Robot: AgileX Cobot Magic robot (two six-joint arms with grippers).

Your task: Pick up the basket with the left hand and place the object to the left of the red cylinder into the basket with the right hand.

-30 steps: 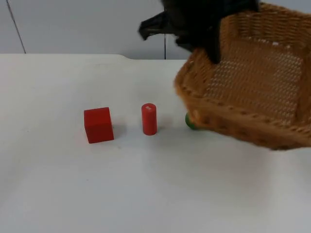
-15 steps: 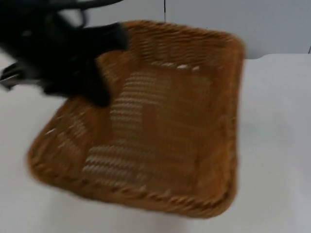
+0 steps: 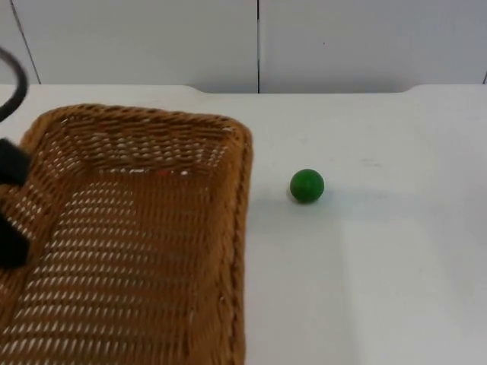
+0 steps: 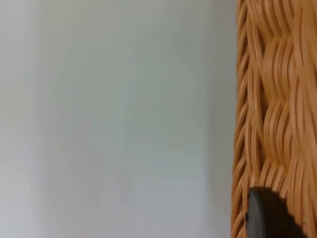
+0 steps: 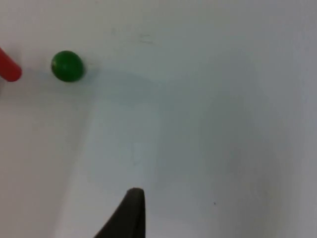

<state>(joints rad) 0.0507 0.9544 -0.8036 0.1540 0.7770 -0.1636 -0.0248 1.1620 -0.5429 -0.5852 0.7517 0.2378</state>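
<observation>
Wicker basket point(image 3: 137, 251) hangs over the tabletop's point(image 3: 380, 266) left edge, rim clamped in your left gripper point(image 3: 11, 213). Green ball point(image 3: 307, 185) sits mid-table beside the red cylinder point(image 5: 7, 67). You cannot tell the right gripper's point(image 5: 130, 213) finger state.

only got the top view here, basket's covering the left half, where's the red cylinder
Observer: The right wrist view has the red cylinder close beside the green ball, not touching it.
Operator: what about my right side
Observer: The right claw hangs over bare table, apart from the ball.
Operator: and the left, got a grip
Observer: In the left wrist view the left claw sits against the basket at its woven wall.
</observation>
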